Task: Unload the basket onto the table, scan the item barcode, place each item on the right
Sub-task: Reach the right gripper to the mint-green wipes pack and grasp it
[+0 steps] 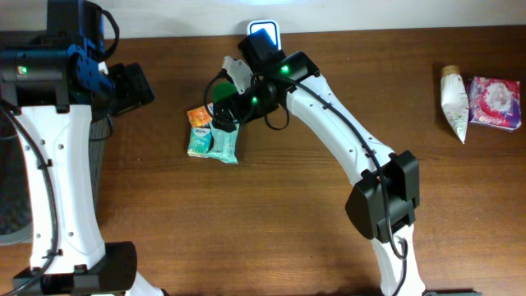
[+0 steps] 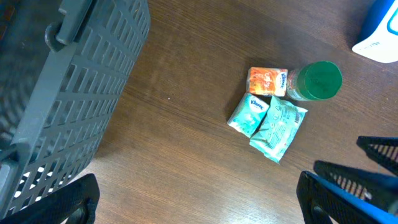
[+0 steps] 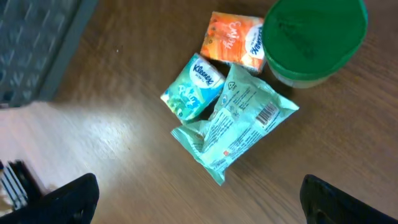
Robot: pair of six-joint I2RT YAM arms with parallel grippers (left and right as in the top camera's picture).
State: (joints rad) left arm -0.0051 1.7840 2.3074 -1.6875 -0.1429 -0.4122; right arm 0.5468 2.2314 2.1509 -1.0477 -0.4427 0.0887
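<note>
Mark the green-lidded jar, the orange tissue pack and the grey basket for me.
Jar point(image 3: 314, 34): right wrist view, centre of its green lid.
Orange pack point(image 3: 231, 36): right wrist view, middle of its printed face.
Basket point(image 2: 81, 87): left wrist view, on its slotted side wall.

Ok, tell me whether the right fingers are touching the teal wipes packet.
Apart. The right wrist view shows the right fingers open at the bottom corners, with bare table between each of them and the teal wipes packet.
</note>
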